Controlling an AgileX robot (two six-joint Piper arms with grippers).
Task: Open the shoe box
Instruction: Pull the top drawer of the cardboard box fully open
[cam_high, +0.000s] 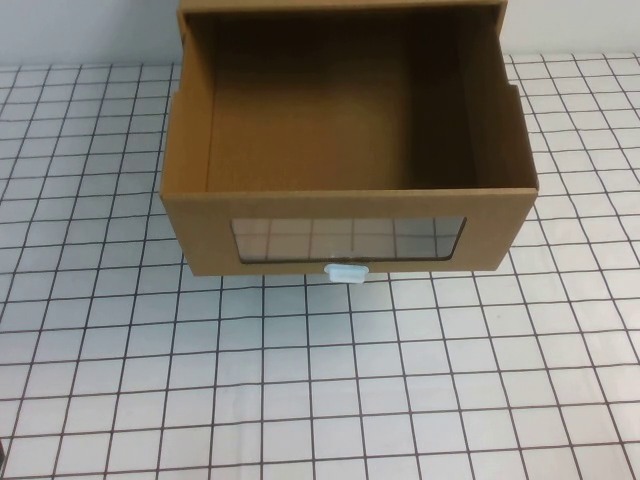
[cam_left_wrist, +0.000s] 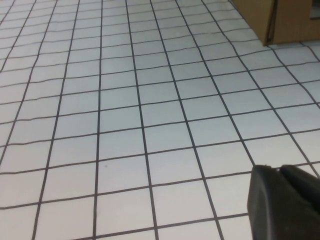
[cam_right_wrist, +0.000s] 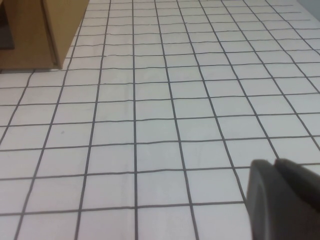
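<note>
A brown cardboard shoe box stands at the far middle of the table. Its drawer is slid out toward me and its inside shows bare. The front panel has a clear window and a small white handle below it. Only a small dark bit of an arm shows in the high view, at the lower left edge. My left gripper is shut with nothing in it, low over the table, with a corner of the box well ahead of it. My right gripper is also shut and holds nothing, with the box far ahead of it.
The table is a white surface with a black grid, reaching to a pale wall behind the box. No other object lies on it in any view.
</note>
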